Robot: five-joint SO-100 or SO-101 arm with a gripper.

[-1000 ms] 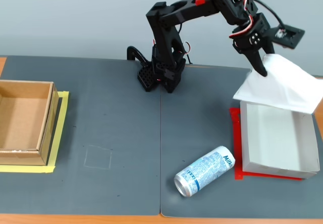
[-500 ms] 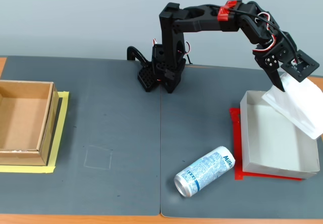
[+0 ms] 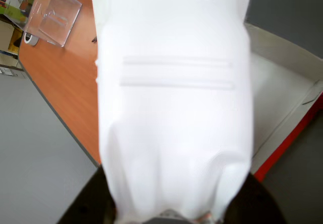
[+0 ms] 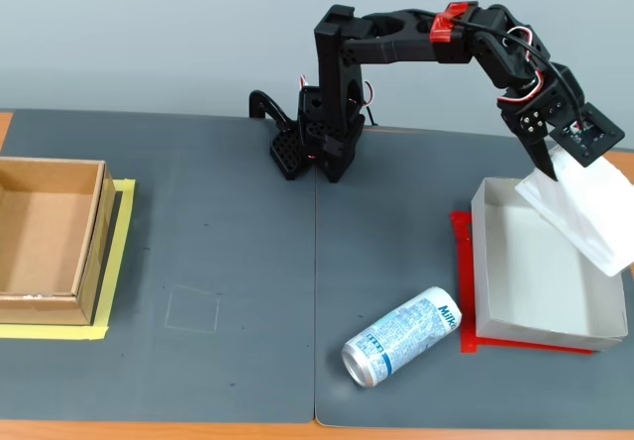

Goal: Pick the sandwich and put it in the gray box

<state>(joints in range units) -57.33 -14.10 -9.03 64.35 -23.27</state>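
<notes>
The flat white plastic-wrapped sandwich packet (image 4: 584, 214) is held clenched at its far end by the black two-finger gripper (image 4: 551, 159) of the arm, at the right of the fixed view. The packet hangs tilted over the far right corner of the shallow pale grey cardboard box (image 4: 540, 336), its lower end passing beyond the box's right wall; whether it touches the wall cannot be told. The box sits on red tape (image 4: 464, 291) on the dark grey tabletop (image 4: 228, 242).

In the wrist view the sandwich packet (image 3: 174, 113) fills most of the picture, only its plain white side being shown, and the gripper's fingertips are hidden behind it. A part of the grey box (image 3: 282, 77) is seen at the right, cut off by the packet.

A blue-and-white drink can (image 4: 403, 336) lies on its side just left of the box. A brown cardboard box (image 4: 45, 237), cut off at the left edge, stands on yellow tape (image 4: 117, 262).
</notes>
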